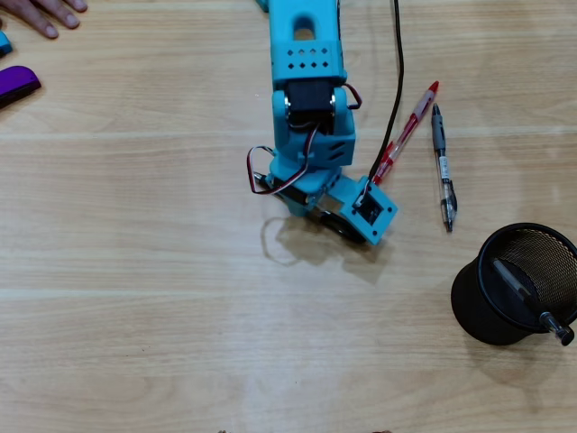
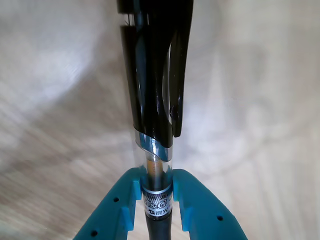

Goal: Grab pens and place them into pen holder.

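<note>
In the wrist view my gripper (image 2: 154, 186) is shut on a black pen (image 2: 152, 90) with a clip and a shiny band, which points away over the wooden table. From overhead the arm (image 1: 306, 108) sits mid-table, its wrist hiding the fingers. A red-and-clear pen (image 1: 406, 135) and a grey-and-clear pen (image 1: 442, 167) lie side by side on the table to the right of the arm. The black mesh pen holder (image 1: 469, 307) stands at the lower right with one pen (image 1: 521, 287) leaning inside it.
A black cable (image 1: 398, 81) runs down from the top edge to the wrist camera (image 1: 374, 209), close to the red pen. A purple object (image 1: 16, 83) and a person's hand (image 1: 45, 13) are at the upper left.
</note>
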Motion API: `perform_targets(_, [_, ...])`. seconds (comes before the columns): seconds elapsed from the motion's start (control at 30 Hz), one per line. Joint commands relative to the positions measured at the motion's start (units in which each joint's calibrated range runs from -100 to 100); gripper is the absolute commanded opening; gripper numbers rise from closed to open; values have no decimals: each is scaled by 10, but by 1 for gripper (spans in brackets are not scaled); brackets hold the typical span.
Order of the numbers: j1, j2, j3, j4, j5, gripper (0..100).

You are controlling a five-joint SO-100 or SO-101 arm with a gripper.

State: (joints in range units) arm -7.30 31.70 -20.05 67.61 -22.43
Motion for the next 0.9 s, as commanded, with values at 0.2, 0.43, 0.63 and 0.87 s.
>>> perform_targets(0.2, [-113, -153, -326, -179, -226, 2])
perform_targets(0.43, [-193, -19, -290, -357, -344, 2])
perform_targets(0.63, [-222, 26, -258, -366, -347, 2])
perform_targets(0.87, [-232, 36, -199, -419, -347, 2])
